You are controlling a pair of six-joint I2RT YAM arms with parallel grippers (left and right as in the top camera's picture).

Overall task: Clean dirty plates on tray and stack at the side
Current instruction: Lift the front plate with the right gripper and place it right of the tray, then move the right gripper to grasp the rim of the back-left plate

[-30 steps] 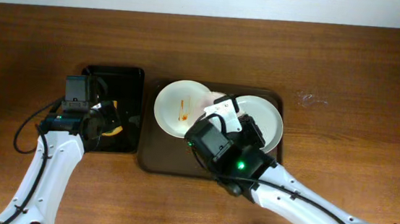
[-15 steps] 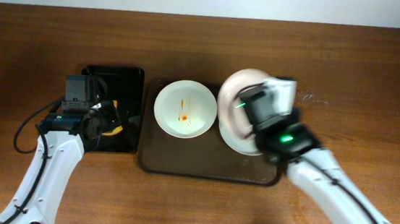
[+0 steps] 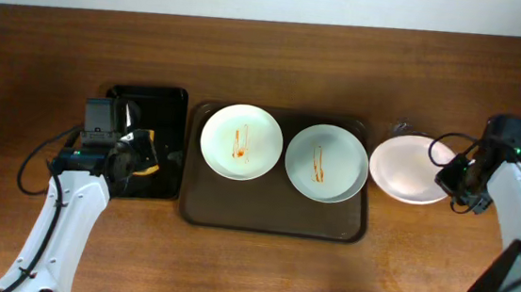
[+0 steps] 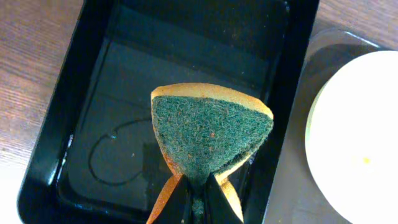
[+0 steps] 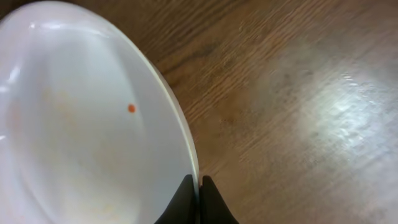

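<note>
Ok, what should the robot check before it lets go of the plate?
1. Right hand grips the held plate by its rim: ok.
2. Held plate off the tray: ok.
3. Held plate flat on the table: cannot tell.
4. Held plate clean: not ok, red dot on it.
5. Left hand holds sponge: ok.
6. Left plate and middle plate clean: not ok, sauce streaks.

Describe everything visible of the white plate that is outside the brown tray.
The plate is round, white, shallow and glossy. It is nearly clean: one small orange-red speck and faint smears show inside. It sits off the tray, just past its right edge, over the wooden table. The right gripper pinches its rim.
</note>
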